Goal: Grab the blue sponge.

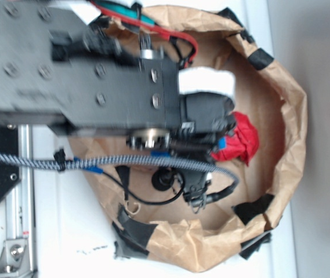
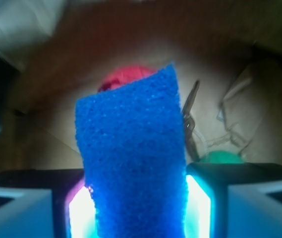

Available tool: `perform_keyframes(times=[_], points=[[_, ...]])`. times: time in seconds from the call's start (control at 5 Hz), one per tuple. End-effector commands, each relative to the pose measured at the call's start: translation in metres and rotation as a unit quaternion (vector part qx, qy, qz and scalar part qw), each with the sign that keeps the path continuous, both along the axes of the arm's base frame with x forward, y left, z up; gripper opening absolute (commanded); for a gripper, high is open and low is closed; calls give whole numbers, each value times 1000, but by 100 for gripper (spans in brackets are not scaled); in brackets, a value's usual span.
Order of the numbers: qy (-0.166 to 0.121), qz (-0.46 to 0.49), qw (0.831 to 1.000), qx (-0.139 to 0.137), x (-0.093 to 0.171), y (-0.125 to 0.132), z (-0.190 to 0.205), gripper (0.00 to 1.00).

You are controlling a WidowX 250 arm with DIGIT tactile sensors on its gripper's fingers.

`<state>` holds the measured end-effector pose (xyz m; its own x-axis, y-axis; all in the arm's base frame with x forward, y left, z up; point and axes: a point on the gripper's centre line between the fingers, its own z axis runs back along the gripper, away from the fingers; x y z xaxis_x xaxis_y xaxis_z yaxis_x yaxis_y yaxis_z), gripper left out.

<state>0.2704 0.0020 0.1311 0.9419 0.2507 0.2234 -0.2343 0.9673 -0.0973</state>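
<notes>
The blue sponge (image 2: 133,163) fills the middle of the wrist view, standing up between my two fingers with its finely bumpy face toward the camera. My gripper (image 2: 137,208) is shut on it, one finger on each side. In the exterior view my gripper (image 1: 225,139) hangs over the brown paper bag (image 1: 286,92), and only a small bit of the blue sponge (image 1: 222,143) shows under the black fingers.
A red crumpled cloth (image 1: 243,139) lies in the bag beside the gripper; it also shows behind the sponge (image 2: 123,77). A metal clip-like tool (image 2: 190,111) and a green object (image 2: 222,157) lie to the right. Black tape patches (image 1: 254,209) sit on the bag's rim.
</notes>
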Motion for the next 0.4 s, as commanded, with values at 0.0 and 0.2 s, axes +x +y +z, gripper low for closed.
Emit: perform_keyframes(times=[0.0, 0.2], points=[[-12, -37, 999, -25, -3, 2, 41, 0], [14, -40, 999, -24, -4, -1, 37, 0]])
